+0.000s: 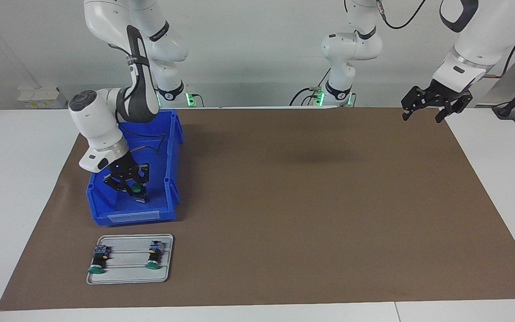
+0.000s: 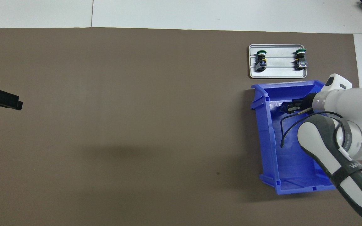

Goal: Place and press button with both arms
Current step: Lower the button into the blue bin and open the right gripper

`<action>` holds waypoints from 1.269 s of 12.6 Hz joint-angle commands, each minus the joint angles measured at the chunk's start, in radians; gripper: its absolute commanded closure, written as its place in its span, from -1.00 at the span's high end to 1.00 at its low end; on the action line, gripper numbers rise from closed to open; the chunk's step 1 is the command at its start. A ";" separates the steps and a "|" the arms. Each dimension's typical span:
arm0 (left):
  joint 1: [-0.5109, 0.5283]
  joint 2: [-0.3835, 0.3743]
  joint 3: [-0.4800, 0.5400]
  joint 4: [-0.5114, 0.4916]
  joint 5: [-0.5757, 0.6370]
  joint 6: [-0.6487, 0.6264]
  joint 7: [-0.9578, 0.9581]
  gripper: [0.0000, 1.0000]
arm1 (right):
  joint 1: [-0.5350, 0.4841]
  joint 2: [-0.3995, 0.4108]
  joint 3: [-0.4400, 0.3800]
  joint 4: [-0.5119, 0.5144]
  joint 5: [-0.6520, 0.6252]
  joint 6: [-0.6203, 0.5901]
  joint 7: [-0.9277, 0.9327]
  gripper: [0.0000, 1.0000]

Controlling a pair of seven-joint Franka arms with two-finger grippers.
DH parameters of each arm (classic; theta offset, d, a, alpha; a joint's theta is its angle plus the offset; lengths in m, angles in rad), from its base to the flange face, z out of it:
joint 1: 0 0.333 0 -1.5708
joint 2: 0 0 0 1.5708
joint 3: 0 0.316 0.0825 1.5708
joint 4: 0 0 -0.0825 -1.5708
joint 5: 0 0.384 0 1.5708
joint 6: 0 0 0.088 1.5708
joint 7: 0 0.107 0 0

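Note:
My right gripper (image 1: 136, 190) is shut on a green-capped button (image 1: 137, 188) and hangs over the inside of the blue bin (image 1: 173, 134). In the overhead view the right gripper (image 2: 286, 107) shows dark over the bin (image 2: 264, 125), and the button is hidden there. Two more buttons (image 1: 98, 259) (image 1: 154, 256) lie on the grey tray (image 1: 128, 277), caps pointing away from the robots. My left gripper (image 1: 422, 119) waits open, with nothing in it, above the mat's corner at the left arm's end.
The grey tray (image 2: 278, 73) lies just farther from the robots than the bin. A brown mat (image 1: 306, 201) covers the table's middle, with white table around it. Only the tips of the left gripper (image 2: 2, 100) show in the overhead view.

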 commanded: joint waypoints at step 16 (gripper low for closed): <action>0.004 -0.026 -0.004 -0.030 0.017 0.009 0.001 1.00 | 0.015 -0.012 0.011 -0.014 0.039 0.018 -0.147 -0.41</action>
